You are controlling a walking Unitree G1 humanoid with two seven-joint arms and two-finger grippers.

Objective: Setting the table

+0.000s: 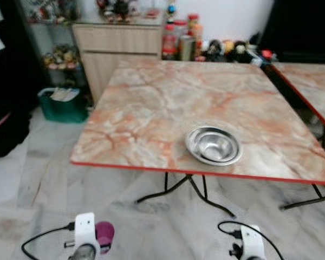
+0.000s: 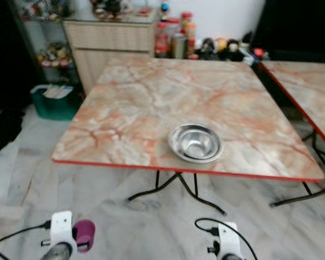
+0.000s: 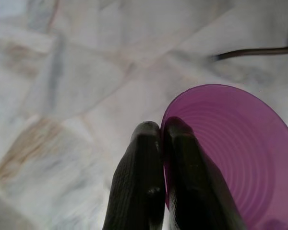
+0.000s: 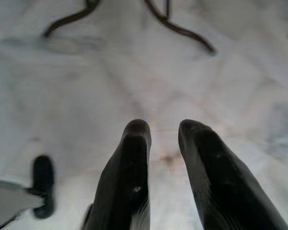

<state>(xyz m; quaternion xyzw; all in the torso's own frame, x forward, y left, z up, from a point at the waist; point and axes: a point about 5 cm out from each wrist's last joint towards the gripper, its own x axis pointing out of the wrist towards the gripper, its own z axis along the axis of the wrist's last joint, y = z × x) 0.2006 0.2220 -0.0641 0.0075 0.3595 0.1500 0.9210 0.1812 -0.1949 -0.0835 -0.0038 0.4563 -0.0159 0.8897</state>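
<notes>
Left gripper (image 3: 162, 139), jaws pinched on the rim of a purple cup (image 3: 240, 158), one finger inside the wall and one outside; held well above the floor at 7 o'clock. The cup looks light, thin plastic, likely to flex: hold gently. Right gripper (image 4: 164, 134), jaws parted and empty, at 5 o'clock. Beyond, a steel bowl (image 1: 213, 144) sits near the marble table's (image 1: 151, 108) front edge.

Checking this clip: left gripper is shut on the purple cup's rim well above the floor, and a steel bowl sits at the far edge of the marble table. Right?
Not quite. The steel bowl sits near the marble table's near edge, as the left eye view shows. The left gripper is indeed shut on the purple cup's rim.
</notes>
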